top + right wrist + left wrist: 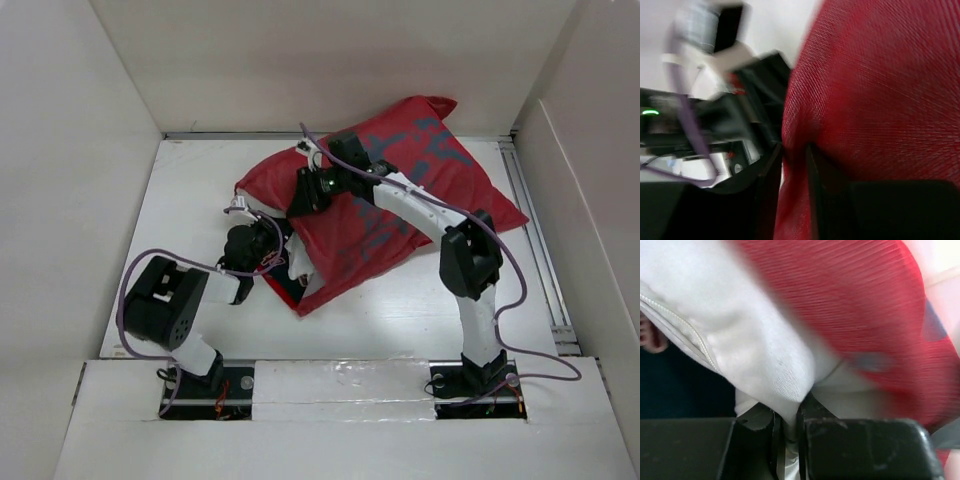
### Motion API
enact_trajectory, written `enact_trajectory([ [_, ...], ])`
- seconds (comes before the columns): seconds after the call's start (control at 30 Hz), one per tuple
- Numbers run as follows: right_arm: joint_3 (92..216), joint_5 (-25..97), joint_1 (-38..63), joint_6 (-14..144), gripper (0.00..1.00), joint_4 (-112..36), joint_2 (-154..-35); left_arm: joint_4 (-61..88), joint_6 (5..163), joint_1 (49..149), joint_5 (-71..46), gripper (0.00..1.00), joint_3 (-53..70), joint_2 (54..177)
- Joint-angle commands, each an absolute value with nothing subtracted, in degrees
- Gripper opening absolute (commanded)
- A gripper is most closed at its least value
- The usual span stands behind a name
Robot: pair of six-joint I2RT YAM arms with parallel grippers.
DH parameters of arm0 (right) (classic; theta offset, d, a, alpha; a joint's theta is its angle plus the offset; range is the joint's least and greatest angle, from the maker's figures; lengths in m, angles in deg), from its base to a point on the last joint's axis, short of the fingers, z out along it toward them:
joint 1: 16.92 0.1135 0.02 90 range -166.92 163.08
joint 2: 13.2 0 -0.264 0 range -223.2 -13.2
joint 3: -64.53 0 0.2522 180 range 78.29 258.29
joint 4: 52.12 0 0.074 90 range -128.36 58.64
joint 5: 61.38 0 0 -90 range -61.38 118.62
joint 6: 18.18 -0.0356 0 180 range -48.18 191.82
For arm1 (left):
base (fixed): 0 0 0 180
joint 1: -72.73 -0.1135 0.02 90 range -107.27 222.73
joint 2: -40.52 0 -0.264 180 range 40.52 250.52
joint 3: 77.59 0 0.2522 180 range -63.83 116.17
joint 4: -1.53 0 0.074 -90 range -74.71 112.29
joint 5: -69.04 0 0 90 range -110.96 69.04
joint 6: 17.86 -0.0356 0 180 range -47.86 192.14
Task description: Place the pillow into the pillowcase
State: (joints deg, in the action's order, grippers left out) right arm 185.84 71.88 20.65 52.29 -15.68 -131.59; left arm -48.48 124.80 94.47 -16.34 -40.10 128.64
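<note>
The red pillowcase (400, 190) lies bulging across the middle of the table, its open end toward the near left. A white strip of the pillow (303, 272) shows at that opening; the rest is hidden under red cloth. My left gripper (270, 246) is at the opening. In the left wrist view it (788, 427) is shut on a fold of the white pillow (740, 340), with the pillowcase (855, 315) just above. My right gripper (298, 195) sits at the case's upper left edge. In the right wrist view it (794, 160) is shut on a pinch of the red pillowcase (880, 90).
White walls enclose the table (190, 200) on the left, back and right. A metal rail (535, 230) runs along the right side. Purple cables (125, 290) loop beside the left arm. The left arm (740, 115) shows close by in the right wrist view.
</note>
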Motion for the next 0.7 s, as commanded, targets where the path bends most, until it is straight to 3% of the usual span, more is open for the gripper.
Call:
enact_trajectory([
  [0.0, 182.63, 72.75, 21.92, 55.73, 0.36, -17.27, -132.82, -61.96, 127.94, 95.32, -12.43, 0.0, -40.35, 130.44],
  [0.03, 181.75, 72.74, 21.93, 55.73, 0.4, -19.53, -132.3, -61.96, 128.64, 94.71, -14.96, 0.01, -43.93, 129.13],
  [0.07, 180.26, 72.74, 21.93, 55.73, 0.45, -20.68, -131.68, -59.79, 129.17, 94.7, -17.16, 0.13, -45.44, 126.94],
  [0.1, 179.72, 73.26, 21.93, 55.12, 0.48, -21.56, -131.07, -55.5, 129.79, 94.01, -19.53, 0.34, -46.15, 121.09],
  [0.2, 180.24, 73.88, 21.93, 54.59, 0.45, -23.07, -130.36, -26.7, 128.39, 94.0, -31.74, 0.37, -42.05, 112.0],
  [0.27, 181.65, 73.88, 21.93, 53.71, 0.3, -23.07, -130.88, -13.36, 127.77, 94.0, -37.71, 0.57, -40.11, 105.14],
  [0.3, 183.13, 73.01, 22.54, 52.93, 0.23, -23.07, -130.89, -10.23, 127.25, 94.0, -38.62, 0.76, -38.71, 103.03],
  [0.33, 184.1, 72.39, 22.55, 52.92, 0.19, -23.07, -132.19, -7.41, 126.64, 93.3, -38.63, 0.9, -37.91, 100.93],
  [0.37, 185.16, 72.39, 23.24, 52.92, 0.22, -22.46, -132.81, -1.12, 126.02, 92.78, -40.54, 1.0, -36.86, 97.08],
  [0.47, 186.84, 72.91, 24.91, 51.88, 0.33, -21.93, -133.52, 9.46, 126.97, 92.77, -45.29, 1.0, -32.02, 93.53],
  [0.67, 188.15, 76.17, 26.15, 46.51, 0.37, -28.17, -131.41, 15.56, 129.27, 87.8, -45.15, 1.0, -28.85, 101.31],
])
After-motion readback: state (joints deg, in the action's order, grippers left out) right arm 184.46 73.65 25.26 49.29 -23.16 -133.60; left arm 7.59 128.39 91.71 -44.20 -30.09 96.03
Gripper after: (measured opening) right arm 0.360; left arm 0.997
